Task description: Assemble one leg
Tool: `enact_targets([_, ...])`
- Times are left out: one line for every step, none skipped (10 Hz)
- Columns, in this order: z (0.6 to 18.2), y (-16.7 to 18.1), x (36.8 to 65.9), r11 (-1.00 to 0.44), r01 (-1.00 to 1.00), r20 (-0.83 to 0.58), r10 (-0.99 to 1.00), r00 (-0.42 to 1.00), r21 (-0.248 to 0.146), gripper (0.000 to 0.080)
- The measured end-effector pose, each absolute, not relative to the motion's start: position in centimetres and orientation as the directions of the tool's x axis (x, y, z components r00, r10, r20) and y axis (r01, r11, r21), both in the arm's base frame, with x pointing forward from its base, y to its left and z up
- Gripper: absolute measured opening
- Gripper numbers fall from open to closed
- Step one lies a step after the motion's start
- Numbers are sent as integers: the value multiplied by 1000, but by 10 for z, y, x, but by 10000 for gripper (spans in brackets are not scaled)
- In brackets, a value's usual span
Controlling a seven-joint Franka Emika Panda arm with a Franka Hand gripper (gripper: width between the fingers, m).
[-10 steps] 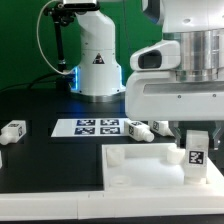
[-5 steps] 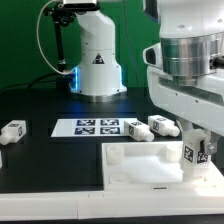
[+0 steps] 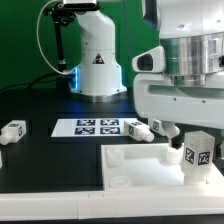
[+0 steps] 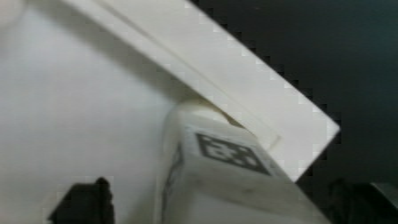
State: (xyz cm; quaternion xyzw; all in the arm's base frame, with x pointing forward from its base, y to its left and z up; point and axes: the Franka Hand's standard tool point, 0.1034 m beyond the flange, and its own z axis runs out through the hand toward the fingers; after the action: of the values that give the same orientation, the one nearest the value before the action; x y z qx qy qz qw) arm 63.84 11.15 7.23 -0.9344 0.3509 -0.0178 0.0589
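Going from the exterior view's left: a spare leg lies on its side on the black counter, well away from the hand and doing nothing. Closer in, the marker board lies flat with its row of tags. Just past its end another spare block rests on the counter, close beside the hand's near side, and one more peeks out behind it, mostly hidden by the arm.

In front of those is the big flat panel with raised corners, spreading under the hand.

Then the main bit: the hand is down at the panel's near corner on the exterior view's right, opened around the leg. That leg stands upright between the fingers with its tag facing the camera, lower end at the panel's surface. Can't tell whether it's actually seated in the corner or just touching.

The wrist view backs it up: the same leg sits right below the camera, tag visible, tucked against the panel's raised edge, with dark fingertips either side.
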Motion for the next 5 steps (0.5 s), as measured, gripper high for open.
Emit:
enact_targets([72, 113, 639, -826, -548, 31, -555, 831, -131, 638])
enact_targets([71, 112, 639, -849, -513, 36, -521, 853, -129, 646])
enact_targets([71, 111, 639, -873, -471, 43, -479, 877, -126, 646])
enact_targets([71, 110, 639, -913, -390, 55, -398, 916, -118, 649])
enact_targets([71, 110, 640, -940, -321, 64, -329, 942, -113, 649])
